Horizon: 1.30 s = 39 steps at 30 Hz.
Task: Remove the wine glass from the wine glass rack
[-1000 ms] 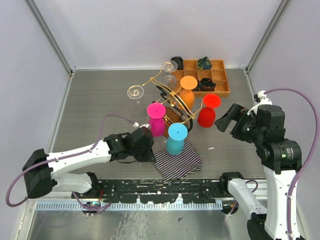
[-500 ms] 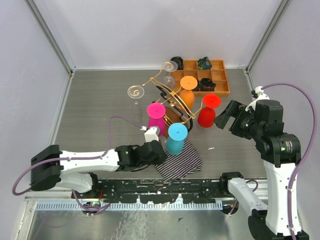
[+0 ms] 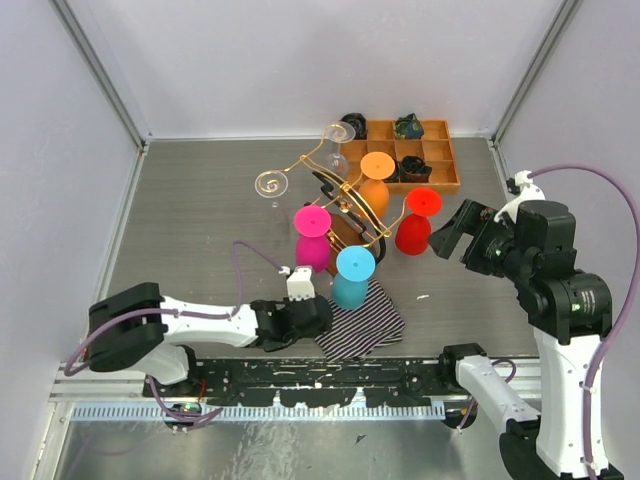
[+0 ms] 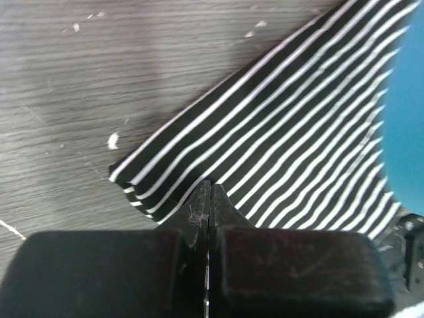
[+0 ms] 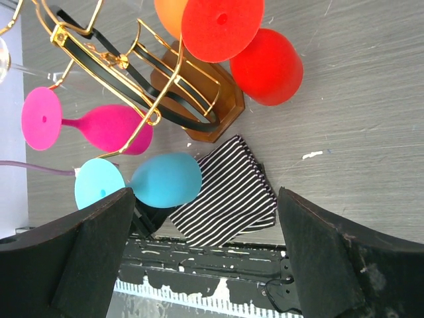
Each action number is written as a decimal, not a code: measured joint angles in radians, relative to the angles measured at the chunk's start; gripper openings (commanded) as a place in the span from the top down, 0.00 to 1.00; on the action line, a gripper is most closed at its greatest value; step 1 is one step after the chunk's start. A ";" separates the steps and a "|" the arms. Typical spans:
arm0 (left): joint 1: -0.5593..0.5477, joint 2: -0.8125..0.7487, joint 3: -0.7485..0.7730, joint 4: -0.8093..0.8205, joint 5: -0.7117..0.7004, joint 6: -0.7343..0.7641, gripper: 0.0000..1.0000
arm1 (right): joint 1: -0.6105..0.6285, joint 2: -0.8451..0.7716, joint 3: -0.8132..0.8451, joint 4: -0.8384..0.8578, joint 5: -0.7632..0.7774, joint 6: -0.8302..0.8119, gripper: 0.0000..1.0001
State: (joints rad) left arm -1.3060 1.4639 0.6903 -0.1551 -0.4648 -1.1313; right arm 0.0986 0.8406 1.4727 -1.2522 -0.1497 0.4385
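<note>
One red wine glass hangs near the wide-spread right end effector; left end effector pinched closed by striped cloth.

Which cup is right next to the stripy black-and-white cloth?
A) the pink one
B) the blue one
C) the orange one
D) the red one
B: the turquoise-blue wine glass overlaps the edge of the black-and-white striped folded cloth in the top view.
</note>
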 measured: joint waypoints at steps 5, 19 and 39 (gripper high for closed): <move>0.000 0.036 -0.043 0.061 -0.023 -0.075 1.00 | 0.000 -0.024 0.033 -0.006 0.020 0.000 0.06; 0.094 -0.114 -0.253 0.180 0.005 -0.355 1.00 | 0.000 -0.084 0.041 -0.020 0.045 0.004 0.06; 0.120 -0.764 -0.105 -0.800 -0.215 -0.423 1.00 | 0.000 -0.101 -0.093 0.062 -0.028 0.006 0.06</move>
State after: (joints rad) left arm -1.1862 0.7002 0.5854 -0.9546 -0.6796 -1.5547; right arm 0.0990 0.7395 1.3800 -1.1904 -0.1776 0.4442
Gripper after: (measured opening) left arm 0.006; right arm 0.937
